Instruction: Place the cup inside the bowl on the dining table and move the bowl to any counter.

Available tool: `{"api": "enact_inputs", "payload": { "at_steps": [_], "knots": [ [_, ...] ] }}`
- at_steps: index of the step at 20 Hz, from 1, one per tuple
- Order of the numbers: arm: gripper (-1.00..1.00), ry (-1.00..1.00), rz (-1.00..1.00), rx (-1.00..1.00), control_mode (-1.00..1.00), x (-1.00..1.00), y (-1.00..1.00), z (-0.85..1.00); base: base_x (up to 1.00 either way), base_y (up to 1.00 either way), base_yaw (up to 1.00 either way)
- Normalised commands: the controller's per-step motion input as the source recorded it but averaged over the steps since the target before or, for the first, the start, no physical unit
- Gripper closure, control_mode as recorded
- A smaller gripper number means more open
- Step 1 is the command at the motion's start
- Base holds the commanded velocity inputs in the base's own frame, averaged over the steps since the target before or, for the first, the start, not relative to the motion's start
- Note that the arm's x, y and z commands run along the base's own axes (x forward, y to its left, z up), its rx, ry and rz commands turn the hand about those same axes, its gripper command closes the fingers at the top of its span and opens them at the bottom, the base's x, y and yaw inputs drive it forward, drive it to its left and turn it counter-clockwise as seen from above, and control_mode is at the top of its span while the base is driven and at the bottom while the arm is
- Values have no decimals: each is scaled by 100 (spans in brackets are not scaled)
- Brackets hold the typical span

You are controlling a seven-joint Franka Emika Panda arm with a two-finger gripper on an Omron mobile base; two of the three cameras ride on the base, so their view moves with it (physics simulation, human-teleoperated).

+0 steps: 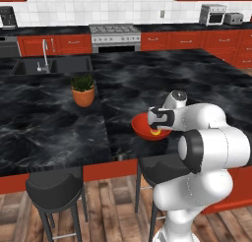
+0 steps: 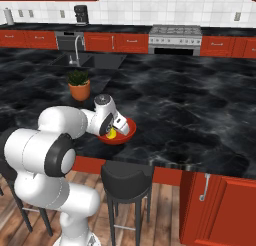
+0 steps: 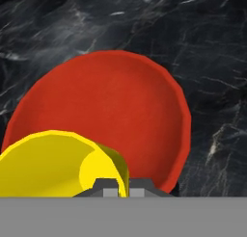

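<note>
The red-orange bowl (image 1: 142,126) (image 2: 126,133) (image 3: 116,106) sits near the front edge of the black marble dining table (image 1: 49,123) (image 2: 190,115). My gripper (image 1: 157,130) (image 2: 114,131) (image 3: 121,189) hangs just over the bowl's near side, shut on the rim of the small yellow cup (image 1: 155,133) (image 2: 112,134) (image 3: 53,164). In the hand view the cup wall is pinched between the two fingertips (image 3: 105,188), and the cup covers the bowl's lower left part. I cannot tell whether the cup touches the bowl. The counter (image 1: 49,30) (image 2: 30,27) runs along the back wall.
An orange plant pot (image 1: 83,92) (image 2: 79,87) stands on the table left of the bowl. A sink (image 1: 51,65) (image 2: 90,59) is set in beyond it. Black stools (image 1: 54,189) (image 2: 127,180) stand under the table's front edge. A stove (image 1: 114,34) breaks the counter.
</note>
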Motion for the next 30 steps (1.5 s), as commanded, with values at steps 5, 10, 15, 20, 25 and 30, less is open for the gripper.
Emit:
{"api": "enact_inputs", "payload": {
  "at_steps": [5, 10, 15, 20, 25, 30],
  "knots": [
    [100, 0, 0, -1, -100, 0, 0, -1, 0, 0, 0],
    [100, 0, 0, 0, -100, 0, 0, 0, 0, 0, 0],
    [-100, 0, 0, 0, -100, 0, 4, 0, 0, 0, 0],
    [-100, 0, 0, 0, -100, 0, 3, 0, 0, 0, 0],
    [-100, 0, 0, 0, -100, 0, 0, 0, 0, 0, 0],
    [-100, 0, 0, 0, -100, 1, -6, 13, 0, 0, 0]
  ]
}}
